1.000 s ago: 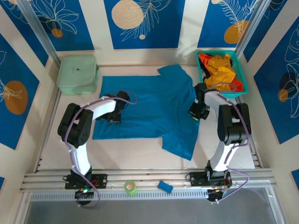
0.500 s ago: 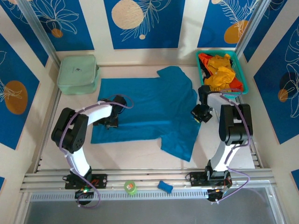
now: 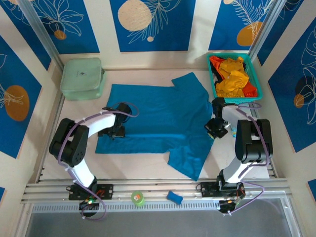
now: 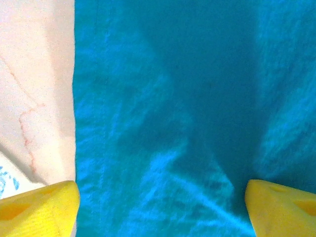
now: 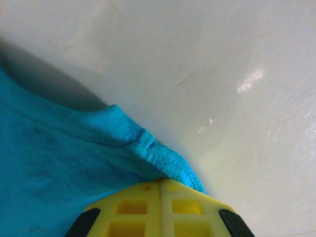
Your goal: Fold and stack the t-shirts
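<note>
Blue t-shirt [image 3: 158, 118] lies spread. Right gripper [image 5: 160, 185] clamps its hem; left gripper [image 4: 159, 200] gapes wide, empty. That shallow pinch could slip.

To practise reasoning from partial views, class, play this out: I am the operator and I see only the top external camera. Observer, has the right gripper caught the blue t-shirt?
Observer: Yes, by the right wrist view. The right gripper is shut, clamped on the stitched hem of the blue t-shirt.
Operator: And the left gripper?
Observer: In the left wrist view the left gripper is open, with its yellow fingers spread wide over the cloth and nothing between them.
Operator: Where over the shirt is it?
Observer: At an edge. The straight hem runs just inside one finger, with bare table beyond it.
</note>
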